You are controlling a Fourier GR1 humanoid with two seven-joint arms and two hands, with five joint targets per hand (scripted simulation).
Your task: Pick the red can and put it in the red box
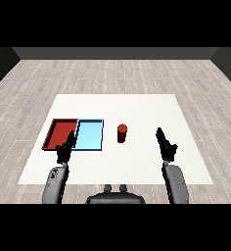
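Both hands, the left hand (64,151) and the right hand (166,146), hover with straight, open fingers over the white desk (137,110); the floor (112,73) is grey wood.

The white table (137,108) looks smooth and matt, standing on a floor (112,73) of pale grey wood planks, while the red can (122,133) and both trays, red (53,132) and light blue (90,136), show plain unshiny colour like plastic.

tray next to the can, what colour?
Light blue tray, right beside the red can; the head view shows it.
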